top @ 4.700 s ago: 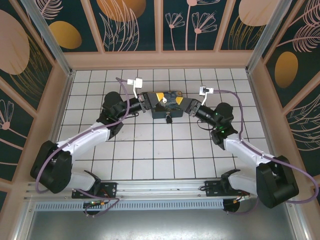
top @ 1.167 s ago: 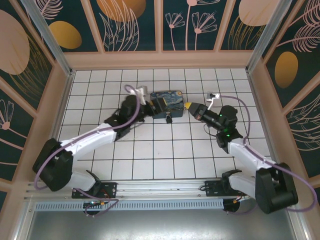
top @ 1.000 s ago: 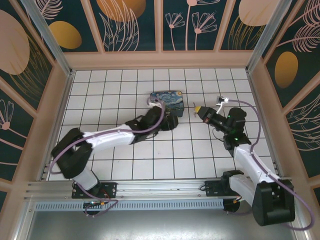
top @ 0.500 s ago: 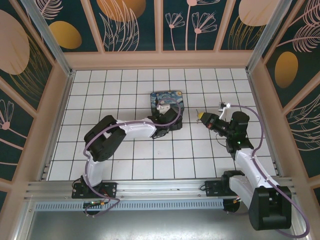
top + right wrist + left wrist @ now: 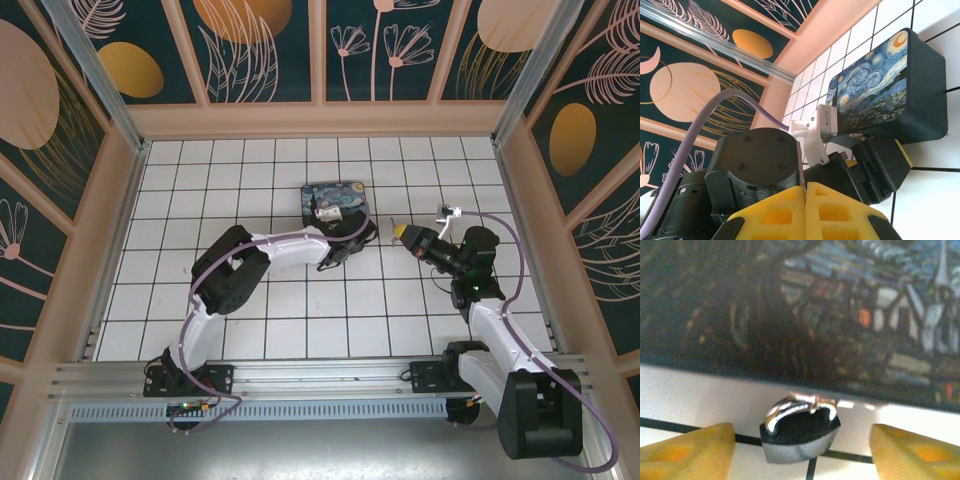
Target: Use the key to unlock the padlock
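At the front of the painted box (image 5: 840,315), over the white tiled table (image 5: 700,395), hangs the padlock (image 5: 797,445). It hangs from the metal clasp on the box's front wall, its dark body toward the left wrist camera and its thin silvery shackle (image 5: 790,407) arching up toward the box wall.

The left pincer (image 5: 802,437) is spread wide. One yellow finger (image 5: 687,450) stands on each side of the lock, and neither touches it.

The right pincer (image 5: 805,192) is well off to the side of the box (image 5: 335,200) in the overhead view, and its two yellow fingers are pressed flat together. A key is pinched between them.

The lock looks small, light and rigid, with smooth, rounded metal sides. It is likely to skid or twist out of a loose pinch. The body is the place to take it, across its two broad faces and low down, so the shackle and the keyhole end stay free. It probably needs a firm squeeze, because a key pushed in would shove such a light thing aside. Gripping the shackle would be poor, since it is thin, curved and must swing open.
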`<action>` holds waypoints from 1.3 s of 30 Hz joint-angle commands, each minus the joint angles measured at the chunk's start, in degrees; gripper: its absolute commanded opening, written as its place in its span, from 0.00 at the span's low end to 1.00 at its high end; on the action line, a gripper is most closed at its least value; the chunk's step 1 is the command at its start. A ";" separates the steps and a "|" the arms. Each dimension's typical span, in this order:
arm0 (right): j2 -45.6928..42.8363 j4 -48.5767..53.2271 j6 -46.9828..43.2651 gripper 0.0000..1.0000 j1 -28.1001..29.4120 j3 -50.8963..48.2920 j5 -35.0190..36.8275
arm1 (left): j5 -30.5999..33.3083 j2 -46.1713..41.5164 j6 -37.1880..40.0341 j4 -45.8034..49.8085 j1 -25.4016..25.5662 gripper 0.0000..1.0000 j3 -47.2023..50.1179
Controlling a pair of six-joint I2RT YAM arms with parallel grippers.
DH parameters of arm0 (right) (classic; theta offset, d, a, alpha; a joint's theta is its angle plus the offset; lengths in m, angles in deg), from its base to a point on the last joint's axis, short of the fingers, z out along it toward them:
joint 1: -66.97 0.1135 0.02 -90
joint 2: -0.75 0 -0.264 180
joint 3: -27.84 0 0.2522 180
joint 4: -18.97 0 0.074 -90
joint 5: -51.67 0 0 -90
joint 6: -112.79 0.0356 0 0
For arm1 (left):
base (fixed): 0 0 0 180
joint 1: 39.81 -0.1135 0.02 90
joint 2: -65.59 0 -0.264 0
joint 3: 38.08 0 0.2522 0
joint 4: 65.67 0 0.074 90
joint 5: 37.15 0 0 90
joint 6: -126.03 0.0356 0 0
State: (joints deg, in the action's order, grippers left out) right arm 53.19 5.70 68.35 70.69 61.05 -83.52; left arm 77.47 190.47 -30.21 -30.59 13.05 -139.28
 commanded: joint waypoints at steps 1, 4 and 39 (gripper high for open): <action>0.07 -4.21 1.31 0.00 -0.47 -0.93 -1.83 | 3.10 2.80 -2.84 6.42 -0.30 0.65 -3.07; -0.06 -5.44 1.95 0.00 -0.44 -1.63 -2.32 | 3.90 3.08 -3.39 7.36 -0.28 0.63 -3.69; -4.58 5.48 -7.03 0.00 9.76 -8.29 6.46 | -24.86 -10.78 3.45 2.91 -5.06 0.15 -0.29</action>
State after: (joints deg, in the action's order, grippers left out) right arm 49.56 8.15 65.57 77.73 54.25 -81.14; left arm 61.95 184.59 -27.67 -25.57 10.34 -140.98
